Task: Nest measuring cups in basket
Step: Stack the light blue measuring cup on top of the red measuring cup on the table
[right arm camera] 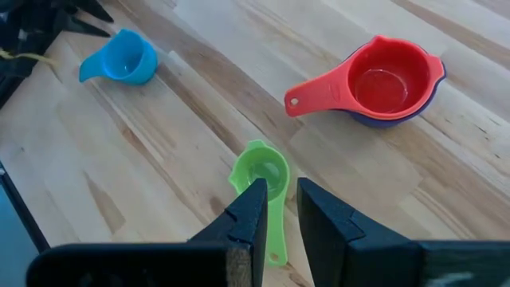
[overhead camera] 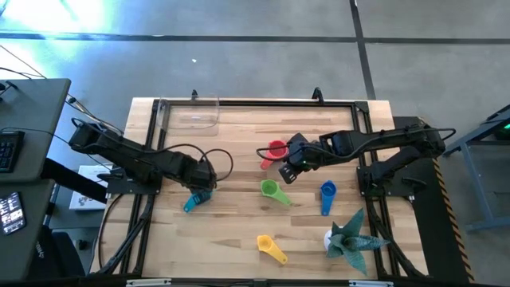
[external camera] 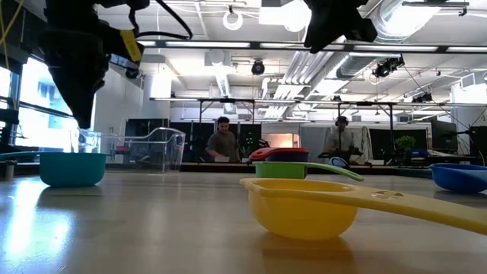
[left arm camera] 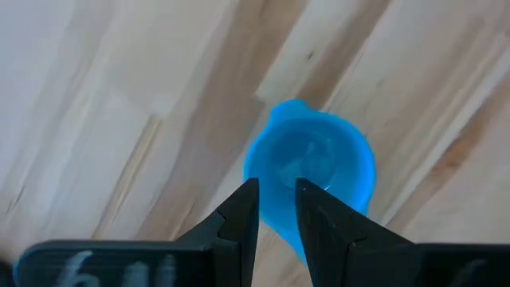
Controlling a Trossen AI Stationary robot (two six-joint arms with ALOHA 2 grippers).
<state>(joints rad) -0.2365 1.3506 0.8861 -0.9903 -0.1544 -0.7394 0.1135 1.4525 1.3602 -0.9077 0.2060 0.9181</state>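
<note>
My left gripper [overhead camera: 204,186] points down just above the light blue cup [left arm camera: 312,166], which stands upright on the table [external camera: 72,168]. Its fingers are open by a narrow gap. My right gripper [right arm camera: 277,199] hovers over the green cup [right arm camera: 263,177], also open only narrowly, and the cup's handle shows between its fingers. The red cup [overhead camera: 275,150] sits nested in the purple cup [right arm camera: 398,114]. The dark blue cup [overhead camera: 327,194] and the yellow cup [overhead camera: 269,246] lie apart on the table. The clear basket [overhead camera: 190,115] stands at the far left. No orange cup shows.
A teal spiky plant figure [overhead camera: 349,237] stands near the table's near right corner. A black frame [overhead camera: 263,102] runs along the table's far edge. In the low view, two people [external camera: 223,142] are in the room far behind the table. Bare wood lies between the cups.
</note>
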